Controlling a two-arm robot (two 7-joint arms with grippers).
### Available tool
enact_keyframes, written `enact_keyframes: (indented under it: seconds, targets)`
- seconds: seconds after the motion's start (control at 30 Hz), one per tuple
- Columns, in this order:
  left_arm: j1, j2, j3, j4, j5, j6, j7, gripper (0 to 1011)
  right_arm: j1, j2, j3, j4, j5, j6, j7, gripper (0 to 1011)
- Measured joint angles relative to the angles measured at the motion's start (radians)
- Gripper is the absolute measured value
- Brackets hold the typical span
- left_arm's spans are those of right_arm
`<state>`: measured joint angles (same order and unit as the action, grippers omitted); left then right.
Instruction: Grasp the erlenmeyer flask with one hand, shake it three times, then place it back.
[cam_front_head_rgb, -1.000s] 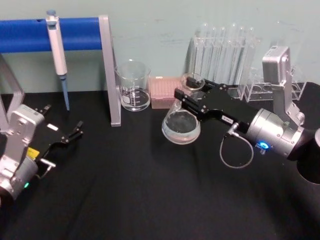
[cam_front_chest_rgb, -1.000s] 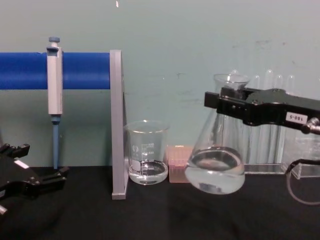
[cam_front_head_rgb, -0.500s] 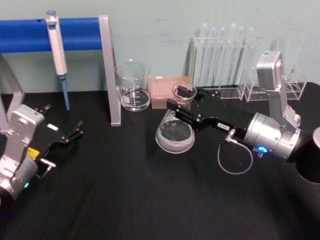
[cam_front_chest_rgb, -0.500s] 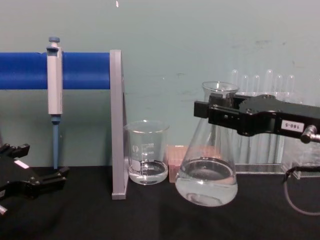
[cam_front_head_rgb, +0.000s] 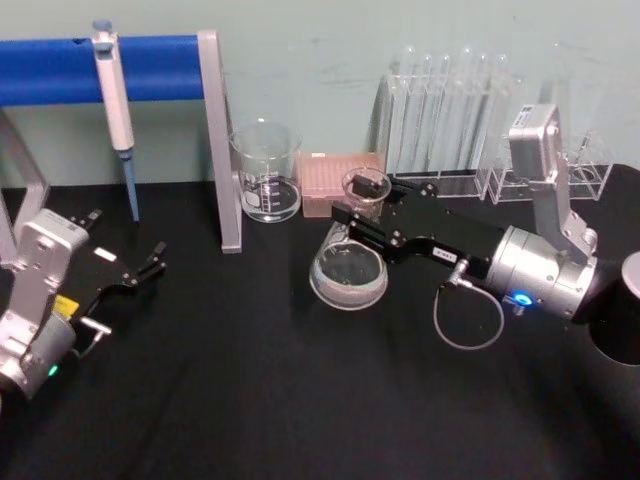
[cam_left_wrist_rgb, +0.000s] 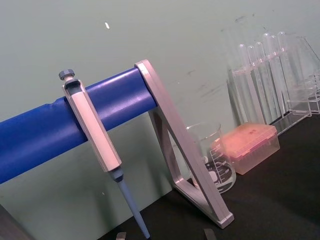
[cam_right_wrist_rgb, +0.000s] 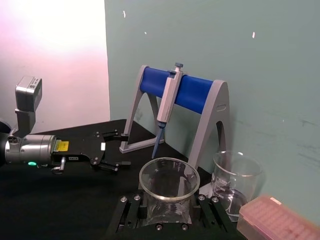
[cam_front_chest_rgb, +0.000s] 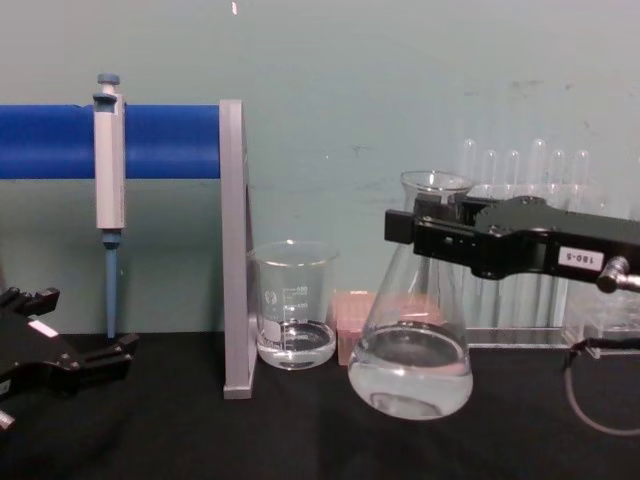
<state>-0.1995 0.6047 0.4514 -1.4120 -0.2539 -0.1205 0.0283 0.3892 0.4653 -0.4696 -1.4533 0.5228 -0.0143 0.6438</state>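
Right gripper (cam_front_head_rgb: 362, 206) clamps the erlenmeyer flask (cam_front_head_rgb: 348, 278) by its neck, just right of the beaker (cam_front_head_rgb: 266, 175). Axis slightly tilted, base low over the table (cam_front_head_rgb: 300, 400), so set-down looks straight down. Left gripper (cam_front_head_rgb: 148, 265) parked near left, jaws apart.

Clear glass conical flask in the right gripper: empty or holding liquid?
Holding liquid: the clear glass conical flask shows a clear pool in its wide base.
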Motion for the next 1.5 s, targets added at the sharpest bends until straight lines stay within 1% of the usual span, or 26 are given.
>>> enact_keyframes:
  seconds: [0.3, 0.57, 1.03, 1.27, 1.5]
  targets:
    - [0.000, 0.000, 0.000, 0.000, 0.000, 0.000, 0.000, 1001, 0.016, 0.004, -0.018, 0.023, 0.009, -0.004, 0.001, 450]
    - [0.000, 0.000, 0.000, 0.000, 0.000, 0.000, 0.000, 1001, 0.025, 0.003, -0.027, 0.039, 0.014, -0.006, 0.004, 450]
    - [0.000, 0.000, 0.000, 0.000, 0.000, 0.000, 0.000, 1001, 0.044, -0.005, -0.044, 0.081, 0.015, -0.011, 0.012, 450]
    - [0.000, 0.000, 0.000, 0.000, 0.000, 0.000, 0.000, 1001, 0.055, -0.015, -0.054, 0.109, 0.010, -0.019, 0.017, 450]
    - [0.000, 0.000, 0.000, 0.000, 0.000, 0.000, 0.000, 1001, 0.066, -0.027, -0.064, 0.143, -0.005, -0.035, 0.023, 450]
